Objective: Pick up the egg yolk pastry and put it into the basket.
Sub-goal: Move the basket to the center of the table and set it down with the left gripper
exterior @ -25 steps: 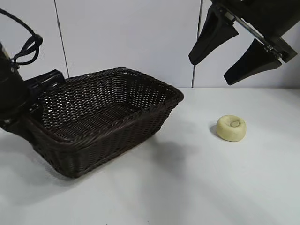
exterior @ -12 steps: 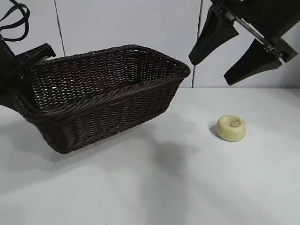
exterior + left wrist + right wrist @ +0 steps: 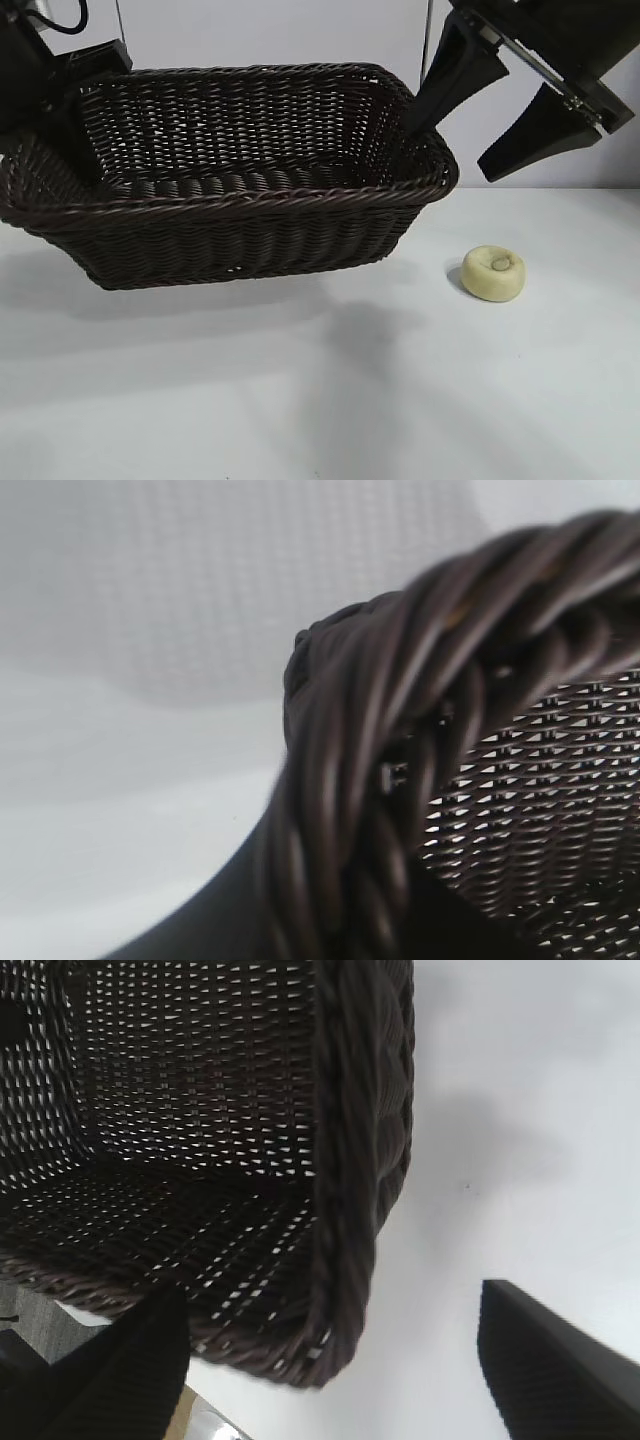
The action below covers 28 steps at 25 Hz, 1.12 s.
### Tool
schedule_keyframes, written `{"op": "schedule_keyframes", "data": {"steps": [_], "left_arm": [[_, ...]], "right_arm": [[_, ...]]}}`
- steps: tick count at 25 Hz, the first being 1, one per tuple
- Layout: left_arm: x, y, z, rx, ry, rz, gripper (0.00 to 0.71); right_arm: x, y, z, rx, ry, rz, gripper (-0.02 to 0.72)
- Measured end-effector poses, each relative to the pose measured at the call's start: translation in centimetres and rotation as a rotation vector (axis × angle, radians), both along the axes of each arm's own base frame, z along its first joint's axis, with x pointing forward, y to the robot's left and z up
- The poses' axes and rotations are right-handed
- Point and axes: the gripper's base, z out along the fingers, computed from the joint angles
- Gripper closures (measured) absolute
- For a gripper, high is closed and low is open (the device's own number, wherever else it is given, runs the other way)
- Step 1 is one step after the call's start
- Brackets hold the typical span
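2 arms show: the left gripper (image 3: 62, 95) pinches the far-left rim of the basket (image 3: 230, 215), holding it lifted off the table (image 3: 330, 400). At upper right, the right gripper (image 3: 500, 110) hangs with jaws spread, empty, above the egg yolk pastry (image 3: 493, 273) lying right of the basket.

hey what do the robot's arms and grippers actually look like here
Both arms are matte black. The right gripper has two broad, flat fingers that taper to blunt tips, hung from a straight bar with small bolts. The left arm is a blocky black housing at the picture's edge, with a black cable looping above it.
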Motion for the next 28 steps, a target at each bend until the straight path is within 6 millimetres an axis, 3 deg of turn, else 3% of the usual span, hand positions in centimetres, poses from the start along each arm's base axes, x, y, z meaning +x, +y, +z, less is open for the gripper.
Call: {"op": "schedule_keyframes", "data": {"steps": [7, 19, 28], "left_arm": [[1.0, -0.2, -1.5, 0.010, 0.018, -0.013, 0.609], [2.4, -0.6, -6.4, 0.004, 0.076, -0.020, 0.609], [2.5, -0.7, -6.9, -0.003, 0.069, -0.034, 0.607]], "right_arm": [[0.0, 0.0, 0.0, 0.000, 0.000, 0.000, 0.135], [0.0, 0.0, 0.0, -0.002, 0.001, 0.001, 0.135], [0.0, 0.0, 0.0, -0.002, 0.001, 0.001, 0.135]]}}
